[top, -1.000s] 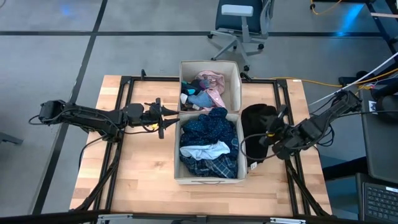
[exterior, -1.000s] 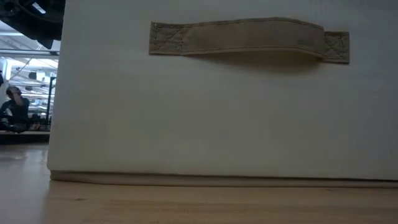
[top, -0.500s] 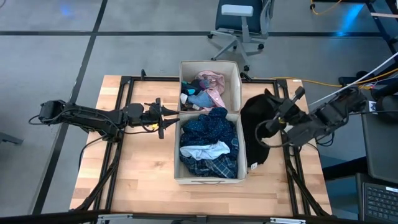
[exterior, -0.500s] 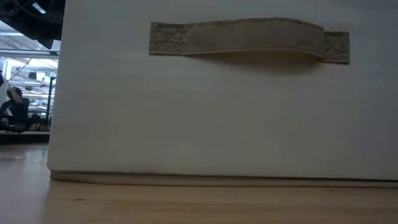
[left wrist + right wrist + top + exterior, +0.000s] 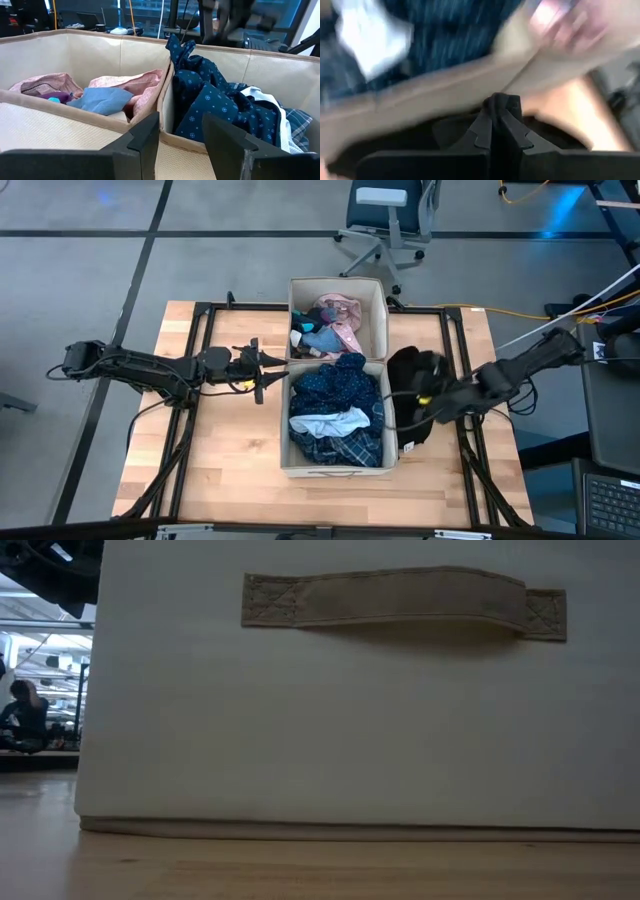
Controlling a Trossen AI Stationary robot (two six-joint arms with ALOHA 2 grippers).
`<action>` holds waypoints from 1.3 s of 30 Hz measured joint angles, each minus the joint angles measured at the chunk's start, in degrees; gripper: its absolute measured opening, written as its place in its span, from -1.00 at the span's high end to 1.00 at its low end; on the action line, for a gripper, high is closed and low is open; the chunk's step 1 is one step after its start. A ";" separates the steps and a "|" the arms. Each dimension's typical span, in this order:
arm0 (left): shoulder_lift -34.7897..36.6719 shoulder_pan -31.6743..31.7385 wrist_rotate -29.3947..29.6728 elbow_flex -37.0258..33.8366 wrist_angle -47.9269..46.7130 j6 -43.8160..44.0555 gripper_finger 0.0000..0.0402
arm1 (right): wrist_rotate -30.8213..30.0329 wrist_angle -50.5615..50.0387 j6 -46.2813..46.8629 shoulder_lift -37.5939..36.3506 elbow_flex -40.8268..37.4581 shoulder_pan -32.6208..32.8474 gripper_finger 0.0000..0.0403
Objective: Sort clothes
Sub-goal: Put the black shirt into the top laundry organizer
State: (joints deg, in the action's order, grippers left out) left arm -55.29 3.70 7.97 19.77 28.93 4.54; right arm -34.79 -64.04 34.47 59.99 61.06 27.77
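High view: right gripper (image 5: 432,402) pinches black garment (image 5: 412,375), fingers pressed together on fabric. Garment lies on table just right of near bin (image 5: 393,442), long axis running near-far. Left gripper (image 5: 256,370) spread, idle left of bins.
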 joint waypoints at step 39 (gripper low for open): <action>-0.04 0.09 0.70 0.00 0.28 -0.37 0.31 | 17.59 30.12 12.94 15.01 -21.66 2.38 -0.61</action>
State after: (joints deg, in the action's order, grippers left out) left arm -55.33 3.79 8.67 19.77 29.21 4.16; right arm -17.19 -33.91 47.42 75.00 39.41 30.15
